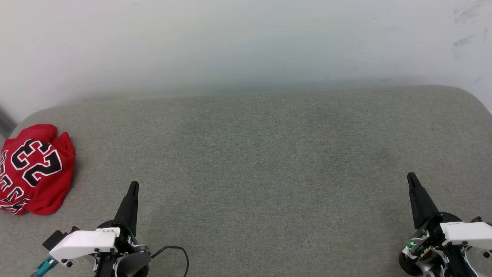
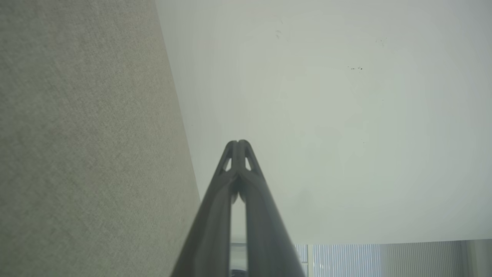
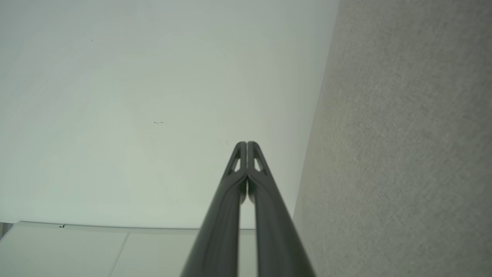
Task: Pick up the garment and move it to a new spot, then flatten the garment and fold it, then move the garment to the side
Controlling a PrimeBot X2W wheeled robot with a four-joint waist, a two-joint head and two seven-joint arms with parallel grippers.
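In the head view, the garment (image 1: 36, 169) lies crumpled in a loose heap at the far left edge of the grey fabric cushion (image 1: 246, 154). It is a red jersey, and its black, white-outlined number 23 and a few letters face up, skewed by the folds. The left gripper (image 1: 133, 187) sits at the lower left, to the right of the heap and clear of it, with its fingers pressed together. The right gripper (image 1: 412, 177) sits at the lower right, well apart from the jersey, also closed and empty. A pale wall (image 1: 246, 38) rises behind the cushion.

In the left wrist view, the left gripper (image 2: 239, 143) has its tips touching and holds nothing, with grey fabric at the left.

In the right wrist view, the right gripper (image 3: 246, 143) has its tips meeting, with grey fabric at the right.
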